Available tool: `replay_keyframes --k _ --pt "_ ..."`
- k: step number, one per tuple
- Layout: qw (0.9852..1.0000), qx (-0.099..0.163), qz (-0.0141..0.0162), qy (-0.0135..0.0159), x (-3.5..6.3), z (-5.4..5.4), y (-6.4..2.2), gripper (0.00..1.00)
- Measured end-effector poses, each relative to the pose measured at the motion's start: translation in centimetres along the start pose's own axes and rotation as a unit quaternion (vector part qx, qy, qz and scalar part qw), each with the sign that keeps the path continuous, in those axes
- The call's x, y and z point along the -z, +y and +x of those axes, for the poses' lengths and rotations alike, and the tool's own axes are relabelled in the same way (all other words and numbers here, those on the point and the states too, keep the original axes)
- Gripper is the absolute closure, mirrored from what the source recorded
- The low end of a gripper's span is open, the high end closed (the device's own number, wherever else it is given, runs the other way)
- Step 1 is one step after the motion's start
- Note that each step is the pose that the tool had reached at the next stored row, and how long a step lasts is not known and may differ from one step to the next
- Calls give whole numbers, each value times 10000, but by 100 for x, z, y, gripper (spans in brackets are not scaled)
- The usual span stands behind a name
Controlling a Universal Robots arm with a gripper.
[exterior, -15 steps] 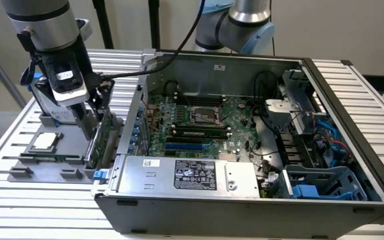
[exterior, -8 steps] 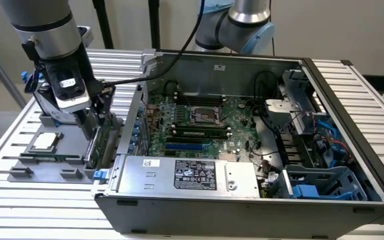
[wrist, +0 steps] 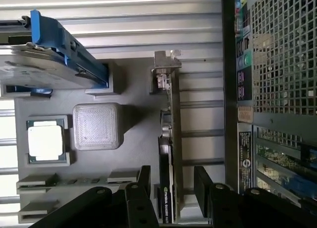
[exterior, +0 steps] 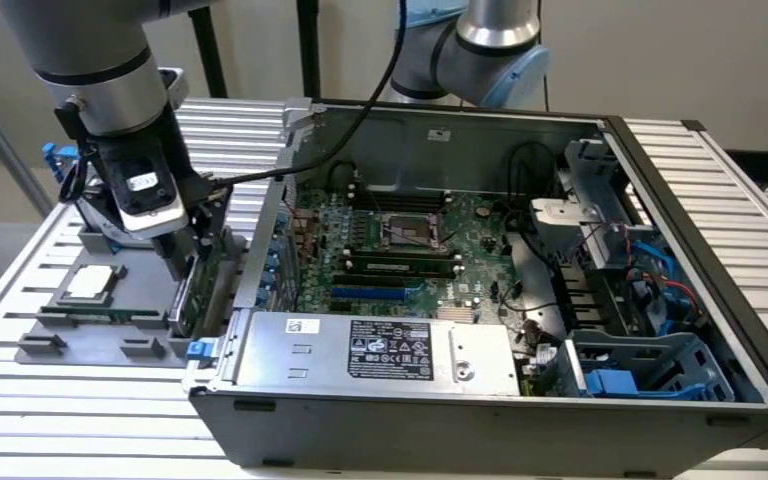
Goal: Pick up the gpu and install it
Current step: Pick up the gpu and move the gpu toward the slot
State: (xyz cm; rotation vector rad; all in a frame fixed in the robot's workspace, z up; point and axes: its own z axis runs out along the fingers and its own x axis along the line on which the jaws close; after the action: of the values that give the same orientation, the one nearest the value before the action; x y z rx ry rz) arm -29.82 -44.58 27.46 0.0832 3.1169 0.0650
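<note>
Looking from the exterior view, the tool (exterior: 179, 255) hangs low over the grey tray (exterior: 77, 338) on the desk (exterior: 37, 415), at the gpu (exterior: 187, 295), which stands on edge just beside the computer case (exterior: 491, 420). From the wrist view, the tool is open, one finger (wrist: 144, 181) on each side of the card's thin edge. A good grasp, I judge, needs the card centred and the closing square on its flat faces, clear of the bracket (wrist: 166, 65).

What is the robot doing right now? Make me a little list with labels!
gripper: open, one finger on each side of the gpu
gpu: standing on edge in the grey holder, beside the computer case
held: nothing
also on holder: processor chip, hard drive with blue rails
</note>
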Motion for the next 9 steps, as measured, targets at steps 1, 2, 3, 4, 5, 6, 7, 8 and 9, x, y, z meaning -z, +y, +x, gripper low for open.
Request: replay_keyframes --k 1,2,3,4,5,6,7,8,9 --pt "10000 16 0 1 -18 3 -1 0" --pt "10000 30 0 2 -35 8 -2 0" --pt "10000 46 -1 2 -54 15 -3 0" --pt "10000 61 -1 3 -71 22 -4 0" --pt "10000 74 -1 4 -88 31 -5 0" --pt "10000 85 -2 4 -108 41 -7 0" --pt "10000 94 -2 3 -126 46 -8 0" --pt "10000 99 -2 1 -143 49 -9 0" --pt "10000 100 -2 -3 -162 50 -10 0"
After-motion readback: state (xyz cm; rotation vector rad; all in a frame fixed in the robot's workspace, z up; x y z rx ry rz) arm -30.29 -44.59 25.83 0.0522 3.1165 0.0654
